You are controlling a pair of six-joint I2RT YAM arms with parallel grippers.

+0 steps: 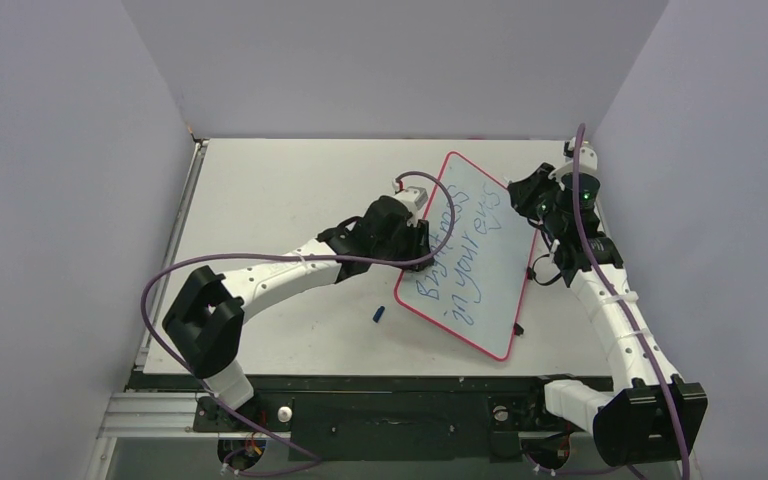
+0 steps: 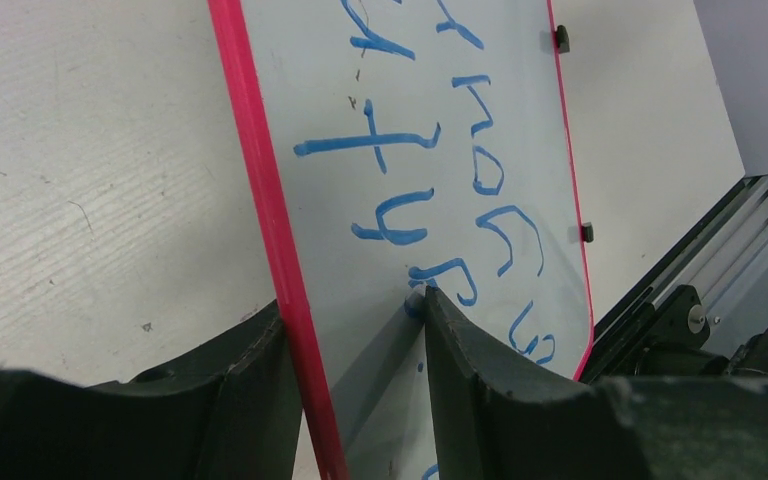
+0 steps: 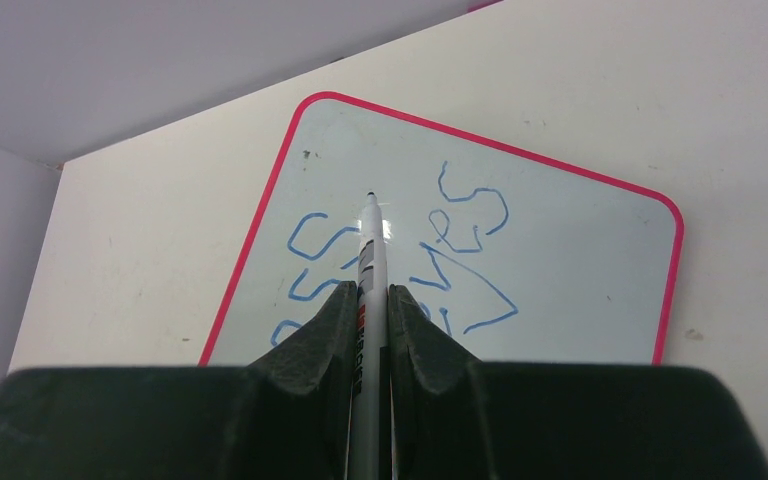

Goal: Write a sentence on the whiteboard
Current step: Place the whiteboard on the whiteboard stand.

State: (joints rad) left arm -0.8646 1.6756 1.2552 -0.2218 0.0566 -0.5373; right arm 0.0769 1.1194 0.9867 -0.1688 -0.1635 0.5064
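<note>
The whiteboard (image 1: 490,300) lies slanted on the table, red-rimmed, with the sentence (image 1: 460,255) in blue marker in two lines across its face. My left gripper (image 1: 417,228) is at the board's left edge. In the left wrist view its jaws (image 2: 350,300) straddle the red rim (image 2: 260,160), standing apart, one finger off the board and the other over the white face (image 2: 410,100). My right gripper (image 1: 540,205) is at the board's far right corner. In the right wrist view it (image 3: 368,288) is shut on a white marker (image 3: 371,235), tip pointing at the board (image 3: 560,260) near the last word.
A small blue marker cap (image 1: 379,314) lies on the table just left of the board's near corner. Black clips (image 1: 518,330) sit on the board's right edge. Grey walls close in the table on three sides; the metal frame (image 2: 720,250) runs along the near edge.
</note>
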